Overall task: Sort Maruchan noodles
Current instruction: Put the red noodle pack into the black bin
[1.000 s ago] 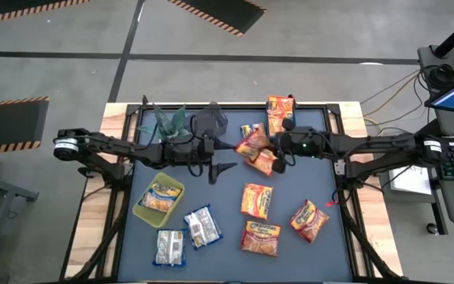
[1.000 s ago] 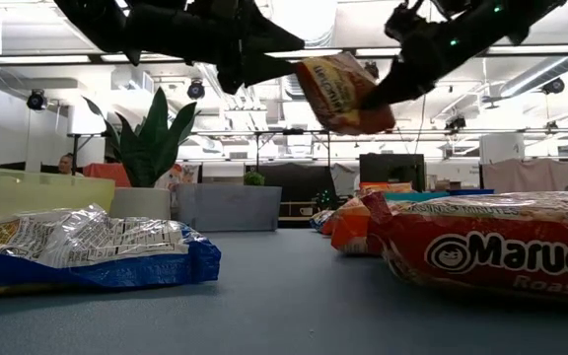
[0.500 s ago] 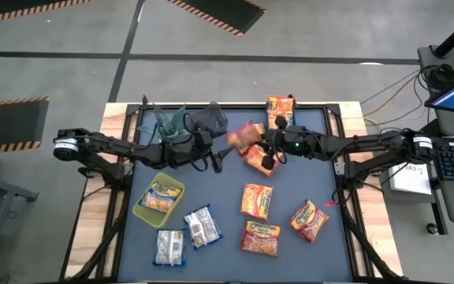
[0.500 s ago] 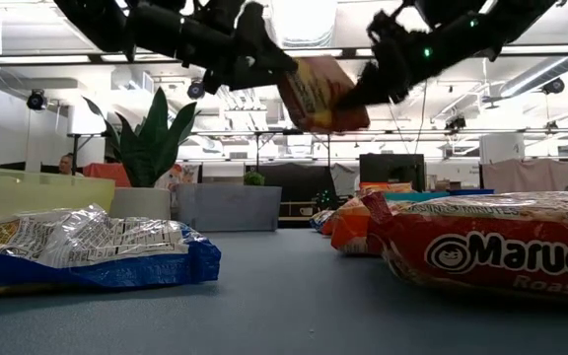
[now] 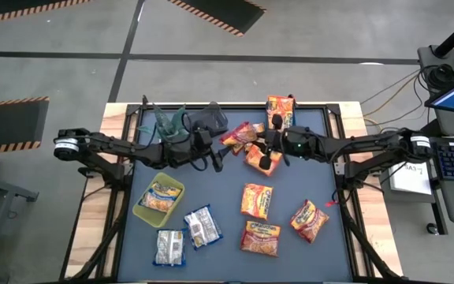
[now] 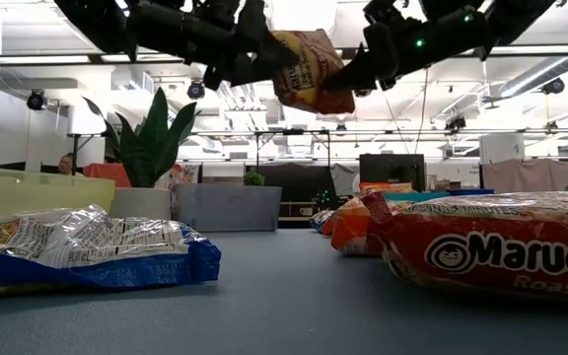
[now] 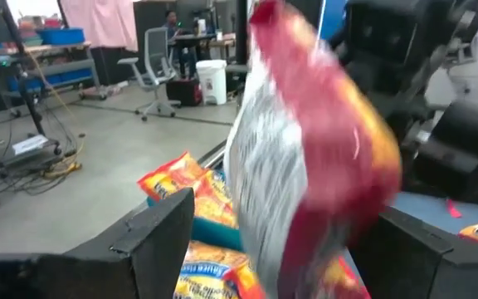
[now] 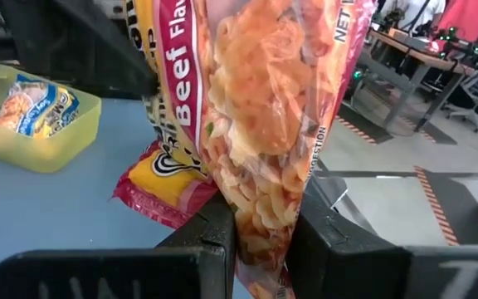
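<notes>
Above the table's far middle, the right gripper (image 5: 268, 147) is pinching an orange-red plastic beef ramen packet (image 5: 237, 134) between nearly closed fingers and holding it in the air, well clear of the blue-grey table top (image 5: 219, 197). The left gripper (image 5: 215, 154) is waiting just beside it with jaws spread wide; in the left wrist view the packet is hanging between those open fingers, not yet clamped, so this is looking like a hand-over in mid-step. Sorting is appearing partly done: one yellow-and-blue packet (image 5: 159, 197) is lying inside the yellow-green plastic bin (image 5: 141, 211) at front left, and two whitish-silver packets (image 5: 186, 235) are lying near it on the table. Three orange-red packets (image 5: 276, 219) are sitting loose at front right, more are lying under the grippers, and another (image 5: 279, 110) is resting at the far edge. A dark grey bin (image 5: 209, 118) is standing beside a potted plant (image 5: 169, 120). Most orange-red packets are still needing homes, by my reckoning.
</notes>
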Motion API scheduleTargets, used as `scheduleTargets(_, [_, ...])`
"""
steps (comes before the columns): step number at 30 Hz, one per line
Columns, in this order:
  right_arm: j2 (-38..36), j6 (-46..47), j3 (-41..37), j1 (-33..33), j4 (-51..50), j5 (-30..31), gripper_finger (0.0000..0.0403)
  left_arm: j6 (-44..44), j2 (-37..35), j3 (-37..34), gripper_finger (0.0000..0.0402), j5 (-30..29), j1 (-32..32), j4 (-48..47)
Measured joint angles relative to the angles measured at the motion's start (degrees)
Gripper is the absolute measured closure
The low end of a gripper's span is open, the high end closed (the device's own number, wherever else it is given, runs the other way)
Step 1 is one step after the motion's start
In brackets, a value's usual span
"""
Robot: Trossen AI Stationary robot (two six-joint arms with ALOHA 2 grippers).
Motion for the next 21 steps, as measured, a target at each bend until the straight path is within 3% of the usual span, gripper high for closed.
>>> scheduleTargets(7, [4.9,-1.5,-0.1,0.0,5.0,0.2,0.0340,1.2,0.0,0.0,0.0144,2.4,0.0,2.3])
scheduleTargets(17, [6.6,-0.4,-0.1,0.0,6.1,0.4,0.0339,1.0,0.0,0.0,0.0259,2.2,0.0,1.9])
scheduleTargets(21, [5.9,0.8,-0.1,-0.1,6.2,-2.2,0.0320,1.1,0.0,0.0,0.0295,2.3,0.0,1.9])
